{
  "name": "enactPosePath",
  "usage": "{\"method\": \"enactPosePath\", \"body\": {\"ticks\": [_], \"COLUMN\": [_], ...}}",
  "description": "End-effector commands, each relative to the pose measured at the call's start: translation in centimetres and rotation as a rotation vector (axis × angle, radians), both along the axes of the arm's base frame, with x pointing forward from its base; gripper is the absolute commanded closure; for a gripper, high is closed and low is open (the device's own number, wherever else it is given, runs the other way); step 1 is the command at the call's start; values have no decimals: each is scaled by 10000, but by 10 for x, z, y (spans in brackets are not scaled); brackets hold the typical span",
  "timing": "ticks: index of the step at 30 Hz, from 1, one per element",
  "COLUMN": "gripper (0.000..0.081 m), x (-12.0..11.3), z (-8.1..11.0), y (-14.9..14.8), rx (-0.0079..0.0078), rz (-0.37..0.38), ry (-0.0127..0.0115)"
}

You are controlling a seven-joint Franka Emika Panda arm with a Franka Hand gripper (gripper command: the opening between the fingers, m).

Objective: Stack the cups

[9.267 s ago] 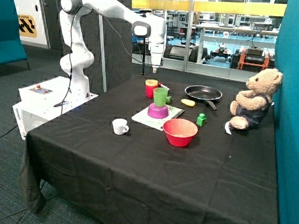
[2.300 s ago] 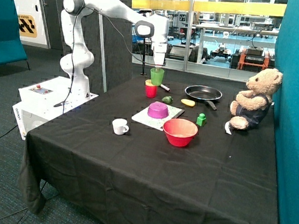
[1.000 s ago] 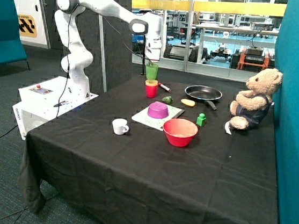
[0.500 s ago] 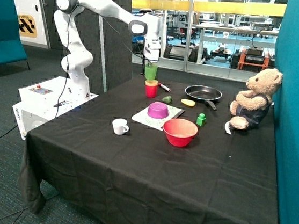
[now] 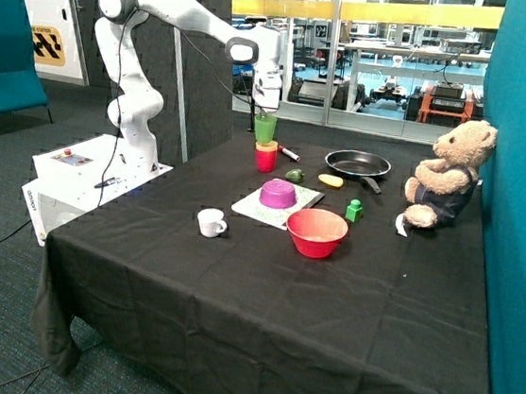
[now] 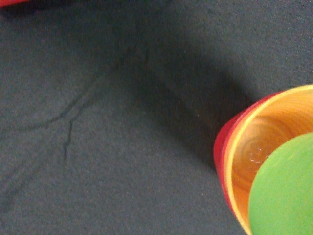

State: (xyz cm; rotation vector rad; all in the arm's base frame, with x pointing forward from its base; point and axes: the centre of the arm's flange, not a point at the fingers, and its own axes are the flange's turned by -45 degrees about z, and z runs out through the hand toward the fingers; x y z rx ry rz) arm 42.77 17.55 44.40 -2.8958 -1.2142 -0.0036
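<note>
Gripper: the white Franka arm's gripper [image 5: 266,108] hangs over the far side of the black-clothed surface [image 5: 263,283]; its fingers are clamped on the rim of the small green plastic tumbler [image 5: 265,127].
Green tumbler: upright, held directly above the stack, its base at the stack's rim; whether it touches cannot be told. In the wrist view its green wall [image 6: 283,191] overlaps the yellow mouth.
Stack: the yellow plastic tumbler [image 5: 267,145] sits nested in the red-pink plastic tumbler [image 5: 265,159], which stands on the cloth; the wrist view shows the yellow interior [image 6: 259,142] ringed by the red wall [image 6: 220,156].
Task state: two cups nested, the third not released.
Nearby: a black frying pan [image 5: 357,162] beside the stack; a purple bowl [image 5: 278,194] upside down on a white board [image 5: 304,203]; a red bowl [image 5: 316,233]; a small white handled mug [image 5: 211,222]; a brown teddy bear [image 5: 448,175] at the edge.
</note>
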Motion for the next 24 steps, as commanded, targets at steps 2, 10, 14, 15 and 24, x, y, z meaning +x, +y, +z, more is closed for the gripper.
{"method": "enactPosePath", "body": {"ticks": [2, 10, 14, 15, 24], "gripper": [808, 808, 808, 808, 808], "x": [2, 5, 5, 5, 3], "z": [-8, -13, -16, -17, -22], "y": [0, -3, -4, -4, -1], "rx": [-23, -23, -23, -23, -23], "rz": [-14, -116, -132, -127, -62], "ry": [15, 15, 15, 15, 15]}}
